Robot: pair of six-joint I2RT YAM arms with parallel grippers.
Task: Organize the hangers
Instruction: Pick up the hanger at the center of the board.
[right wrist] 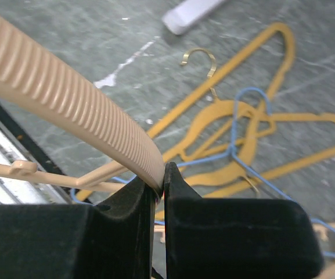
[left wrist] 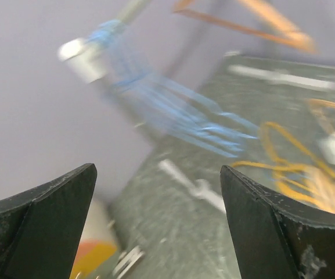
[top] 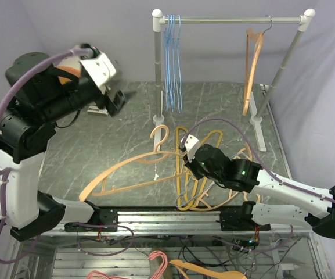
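Near the middle of the tabletop's front edge, my right gripper (top: 186,152) is clenched on the ribbed shoulder of a tan hanger (top: 133,159), which stretches toward the front left corner. Beside it, a loose pile of orange hangers (top: 186,189) lies on the table (top: 92,145), with one blue wire hanger (right wrist: 245,93) tangled in. Along the back edge stands a rack (top: 231,20): blue hangers (top: 172,64) hang at its left end, a single orange hanger (top: 251,64) at its right. Over the back left corner, my left gripper (top: 115,102) hovers released, fingers apart, grasping nothing.
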